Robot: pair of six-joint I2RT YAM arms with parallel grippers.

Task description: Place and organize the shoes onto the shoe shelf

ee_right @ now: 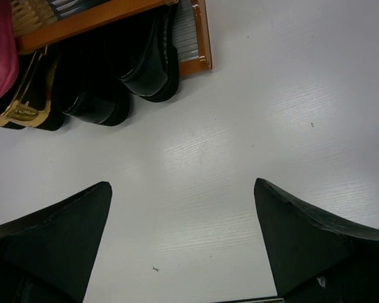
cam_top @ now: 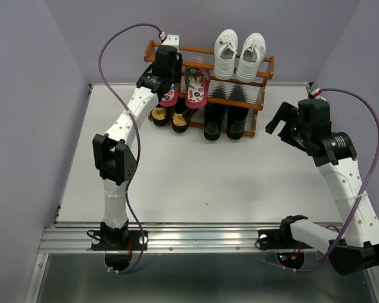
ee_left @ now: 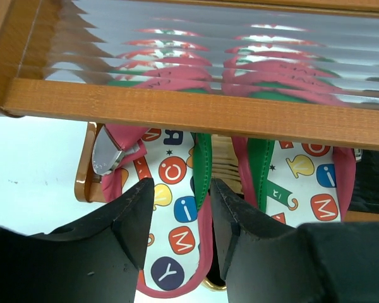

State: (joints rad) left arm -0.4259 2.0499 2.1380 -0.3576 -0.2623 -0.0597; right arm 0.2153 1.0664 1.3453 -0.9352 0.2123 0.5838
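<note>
Two pink flip-flops (cam_top: 196,88) are the job right now. Both lean heel-down against the front rail of the shoe shelf (cam_top: 265,61), middle tier, left half, with their heels hanging over the gold loafers (cam_top: 169,117) below. White sneakers (cam_top: 239,55) are upper right, black boots (cam_top: 225,121) lower right. All four pairs are at the shelf, so I judge only the flip-flops need squaring up.

Left gripper (ee_left: 183,189) is right over the left flip-flop (ee_left: 174,170). Its jaws are a narrow gap apart and the lettered footbed shows through the gap. I can't tell from the wrist view whether they nip anything. Right gripper (ee_right: 182,183) hangs over the bench (ee_right: 271,95) beside the shelf, jaws spread wide, holding nothing.

Handling call:
- **Weight and stiffness:** I guess a foam sole, very light and floppy, which bends under a hard pinch.
- **Slip risk:** The printed footbed looks smooth and may slide. Leaning like this, a nudge probably tips one off the rail.
- **Where to hold:** Best is a pinch through the sole thickness at the heel edge. The alternative is the green strap (ee_left: 202,164), but it's soft, so the shoe would swing.
- **What to avoid:** Across the width is out, since the sole is wider than the present gap.
- **Move:** Light squeeze, slow lift, lay flat on the slats.
</note>
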